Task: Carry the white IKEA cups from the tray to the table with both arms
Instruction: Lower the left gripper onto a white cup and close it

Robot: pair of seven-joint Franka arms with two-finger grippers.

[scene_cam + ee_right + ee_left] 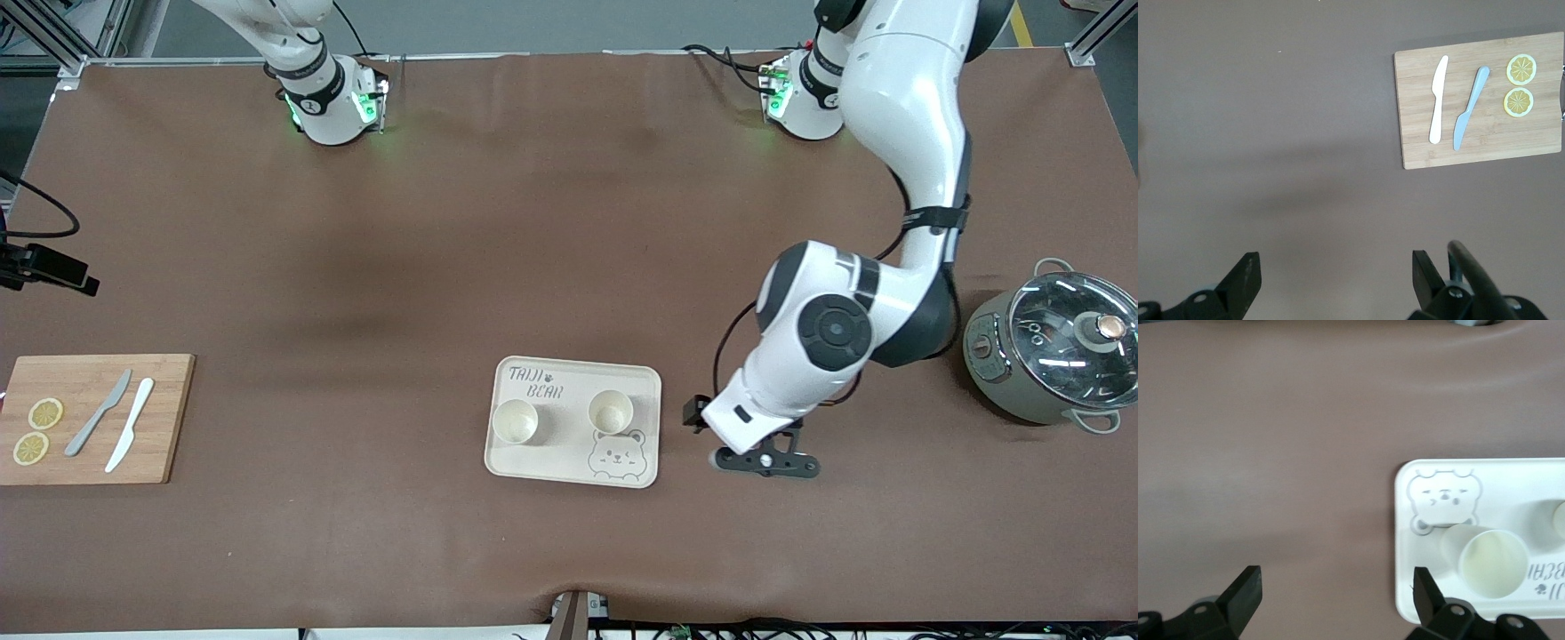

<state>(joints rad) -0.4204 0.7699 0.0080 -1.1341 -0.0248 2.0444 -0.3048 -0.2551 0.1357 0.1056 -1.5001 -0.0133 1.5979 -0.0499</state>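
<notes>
The bear tray (573, 422) is the landmark, sitting on the brown table (444, 267) close to the front camera.

Two white cups stand upright in the tray, side by side & apart. One cup (515, 420) is twd the right arm's end of the tray. The other cup (611, 412) is twd the left arm's end, just above the bear drawing (617, 456). Both look empty. Nothing holds them.

The left gripper (765, 462) hangs well above bare table just beside the tray, off its left-arm end. Its jaws are spread wide w/ nothing btwn them. In the left wrist view the tray's edge (1401, 540) & the closer cup (1491, 563) show near one jaw, not touching it.

A wood cutting board (93, 418) lies well apart from the tray, at the right arm's end of the table, abt as near the camera as the tray. On it: a grey knife (98, 413), a white knife (130, 424) & two lemon slices (37, 431).

A grey pot w/ glass lid (1053, 351) sits at the left arm's end, a bit farther from the camera than the tray.

The right gripper (1331, 283) shows in its own wrist view & at the edge of the front view, up high over bare table, looking down at the board. Jaws wide, holding nothing. That arm waits.
</notes>
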